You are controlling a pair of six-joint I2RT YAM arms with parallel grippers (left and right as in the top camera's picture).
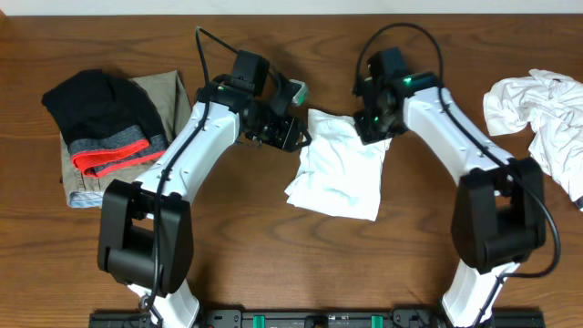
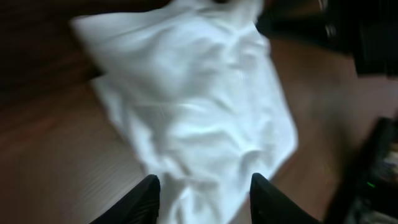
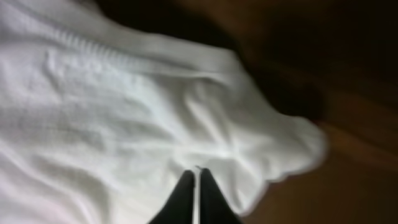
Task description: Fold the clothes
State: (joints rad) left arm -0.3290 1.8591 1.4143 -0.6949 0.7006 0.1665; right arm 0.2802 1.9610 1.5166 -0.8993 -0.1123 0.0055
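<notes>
Right claw (image 3: 196, 186) is sitting pinched tight, fingers together with nothing between them, hovering over the far right corner of the white garment (image 1: 339, 164). Left claw (image 2: 208, 196) is hanging partway open, fingers apart, hovering over the same garment's edge. That garment is lying mid-counter between both arms, soft and wrinkly, looking like a lopsided rectangle. The counter (image 1: 273, 264) is showing dark brown wood grain. Over on the left a stack is sitting: a black piece (image 1: 91, 105) on a grey piece with red trim (image 1: 114, 155), over a khaki piece (image 1: 168, 91). Far right, a crumpled white heap (image 1: 537, 114) is bunching up at the counter's edge.
</notes>
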